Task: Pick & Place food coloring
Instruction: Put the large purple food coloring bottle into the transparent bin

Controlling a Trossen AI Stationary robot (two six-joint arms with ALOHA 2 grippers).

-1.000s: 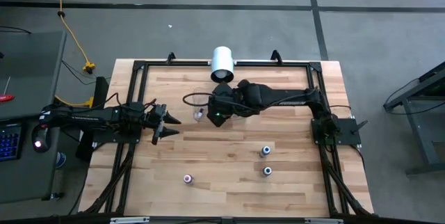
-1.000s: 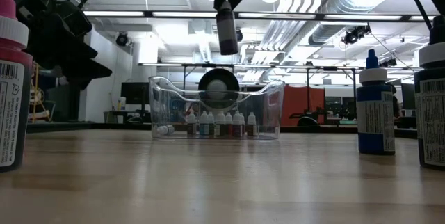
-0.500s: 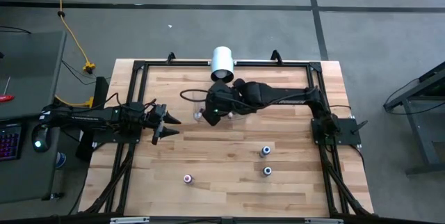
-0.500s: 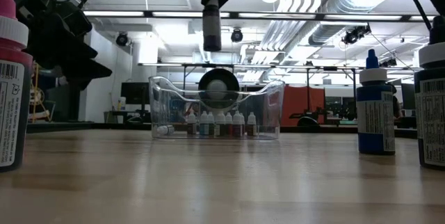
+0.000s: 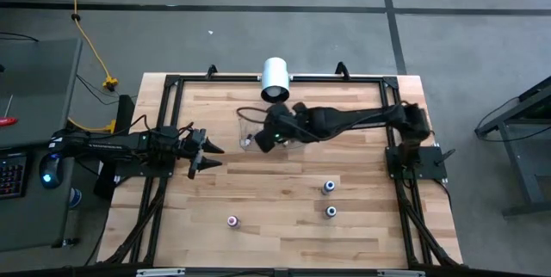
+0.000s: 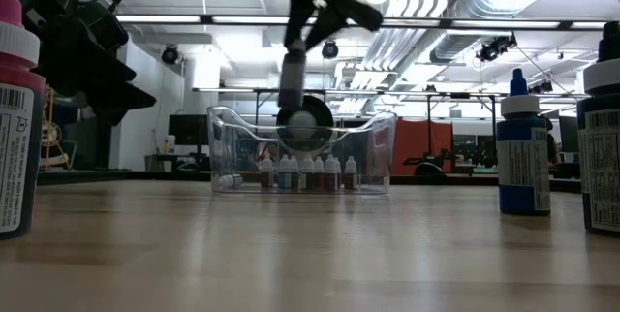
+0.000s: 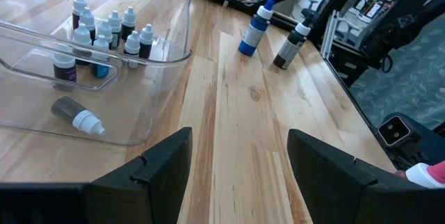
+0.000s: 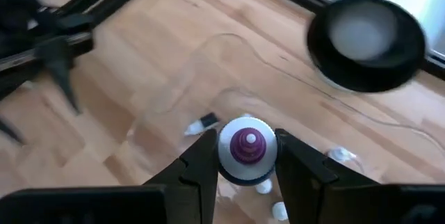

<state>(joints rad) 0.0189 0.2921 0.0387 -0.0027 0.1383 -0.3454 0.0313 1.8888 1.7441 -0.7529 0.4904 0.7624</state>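
On the left, the left claw (image 5: 207,150) hangs low over the worktop (image 5: 284,225) with its fingers (image 7: 156,172) spread wide and nothing between them. It points right toward the clear tray (image 7: 149,116), which lies just ahead of it but apart from it. Bare wood lies between the two, and more open board runs along the near side of the tray.

In the tray, a cluster of small food coloring bottles (image 7: 104,36) stands upright with white caps, and one more small bottle (image 7: 76,115) lies on its side closer to the tray's near wall. From the low view the standing bottles (image 6: 305,171) form a row behind the clear wall.

Above the tray's left part, the right claw (image 8: 243,161) is partly closed on a food coloring bottle with a purple tip (image 8: 245,147), one finger on each side of its white cap. In the low view this held bottle (image 6: 291,84) hangs above the tray rim, tilted a little, clear of the row beneath.

Behind the tray, at the far edge, a large white cylinder (image 5: 275,77) lies on the black frame.

On the right near part of the worktop, a blue bottle and a black one stand close together, well apart from the tray. A pink-capped bottle (image 5: 232,221) stands alone nearer the front edge, with open board around all three.
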